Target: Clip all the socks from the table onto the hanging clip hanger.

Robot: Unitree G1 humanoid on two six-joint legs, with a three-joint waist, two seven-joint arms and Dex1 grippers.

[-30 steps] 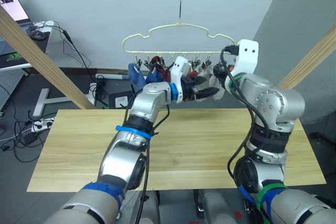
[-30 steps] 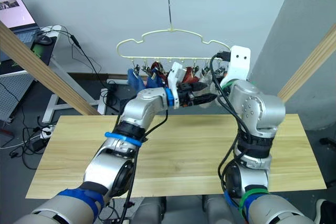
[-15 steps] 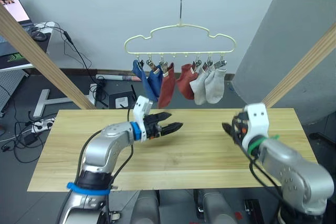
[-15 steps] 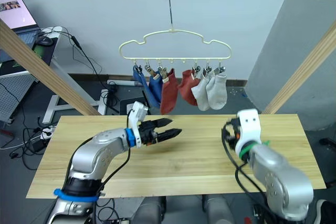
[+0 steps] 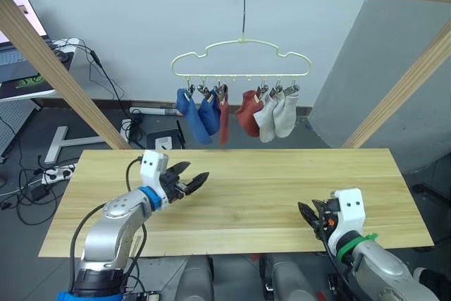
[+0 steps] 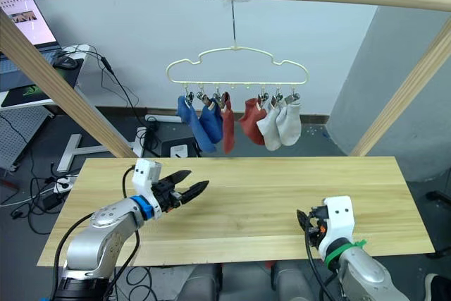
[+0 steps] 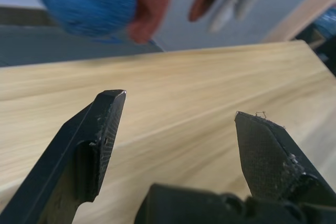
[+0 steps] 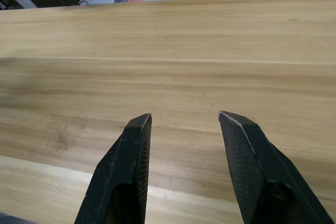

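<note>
soft socks [image 5: 237, 111] on wavy wire clip hanger [image 5: 242, 61]

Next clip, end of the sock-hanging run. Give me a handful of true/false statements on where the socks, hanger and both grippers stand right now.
1. Six socks hang from the clip hanger. True.
2. One grey sock lies on the table. False: all the socks in view hang from the clips.
3. The left gripper is shut on a blue sock. False: it is open and holds nothing.
4. The right gripper is open over the wood. True.
5. The blue pair hangs at the hanger's right end. False: blue is at the left, grey at the right.
</note>
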